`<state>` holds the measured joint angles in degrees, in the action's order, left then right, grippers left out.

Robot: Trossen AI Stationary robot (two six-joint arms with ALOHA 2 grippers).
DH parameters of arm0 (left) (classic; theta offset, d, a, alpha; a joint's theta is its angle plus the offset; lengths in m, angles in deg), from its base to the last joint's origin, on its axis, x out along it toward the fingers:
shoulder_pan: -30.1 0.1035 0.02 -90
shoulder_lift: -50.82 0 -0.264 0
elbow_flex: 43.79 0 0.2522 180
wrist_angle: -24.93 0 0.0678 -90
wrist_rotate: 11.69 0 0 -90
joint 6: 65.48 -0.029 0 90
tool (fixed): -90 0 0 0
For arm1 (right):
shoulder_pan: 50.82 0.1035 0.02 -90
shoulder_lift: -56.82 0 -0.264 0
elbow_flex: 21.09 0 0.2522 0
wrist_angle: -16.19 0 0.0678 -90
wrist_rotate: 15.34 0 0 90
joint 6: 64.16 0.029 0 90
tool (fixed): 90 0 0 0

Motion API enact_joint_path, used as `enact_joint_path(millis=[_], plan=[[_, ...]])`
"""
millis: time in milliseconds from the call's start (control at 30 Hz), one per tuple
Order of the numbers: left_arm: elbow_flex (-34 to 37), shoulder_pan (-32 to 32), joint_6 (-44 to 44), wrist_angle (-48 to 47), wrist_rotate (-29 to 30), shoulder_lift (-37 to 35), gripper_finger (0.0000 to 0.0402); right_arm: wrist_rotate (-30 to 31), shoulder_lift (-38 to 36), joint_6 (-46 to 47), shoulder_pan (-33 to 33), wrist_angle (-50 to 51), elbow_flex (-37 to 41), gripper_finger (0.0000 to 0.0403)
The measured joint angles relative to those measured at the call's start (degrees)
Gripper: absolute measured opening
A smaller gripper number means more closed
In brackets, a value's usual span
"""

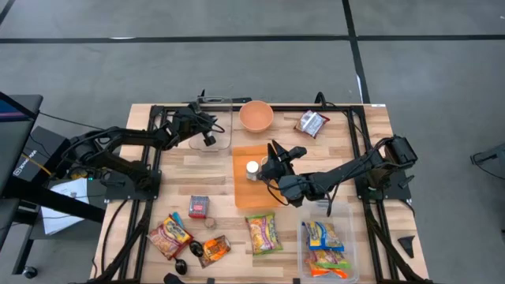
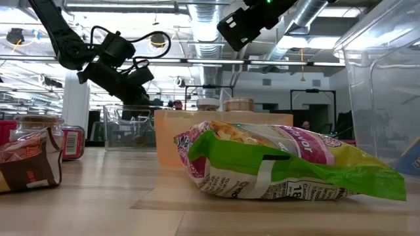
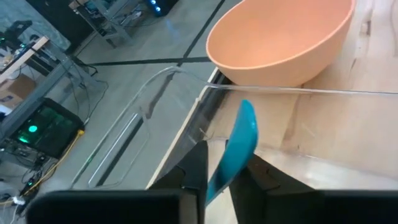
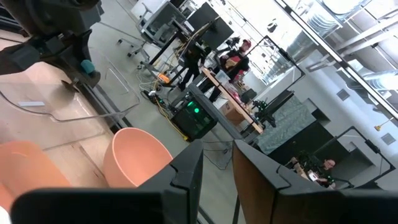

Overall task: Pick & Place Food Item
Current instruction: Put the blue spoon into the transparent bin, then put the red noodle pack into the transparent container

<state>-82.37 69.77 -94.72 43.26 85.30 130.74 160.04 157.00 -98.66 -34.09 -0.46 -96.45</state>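
Item: blue spoon (image 3: pixel 239 146), upper left centre; your left tool (image 3: pixel 217 180) is pinching it, handle pointing over the clear bin (image 1: pixel 211 136); right tool (image 1: pixel 272 158) state unclear.

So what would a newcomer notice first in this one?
Probably the left gripper holding a blue spoon over the clear bin at the table's far side, next to the orange bowl. Next, the right gripper, raised over the orange board mid-table by a white-capped jar. Snack bags lie along the near edge, the green one filling the low view.
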Motion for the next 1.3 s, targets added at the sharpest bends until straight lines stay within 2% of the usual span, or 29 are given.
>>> enact_joint_path(millis=[667,900,1300], plan=[[0.00,-0.03,1.29,0.27,-1.41,-0.04,0.0214,0.00,0.00,0.04,0.02,0.00,0.00,0.0082],[-0.01,-1.29,1.91,0.74,-1.69,-1.17,0.0245,-0.01,0.00,0.22,0.00,0.00,0.00,0.0082],[0.77,-1.94,7.00,-4.71,-12.26,-13.66,0.0271,-0.02,0.00,0.68,0.02,0.02,0.00,0.0082]])
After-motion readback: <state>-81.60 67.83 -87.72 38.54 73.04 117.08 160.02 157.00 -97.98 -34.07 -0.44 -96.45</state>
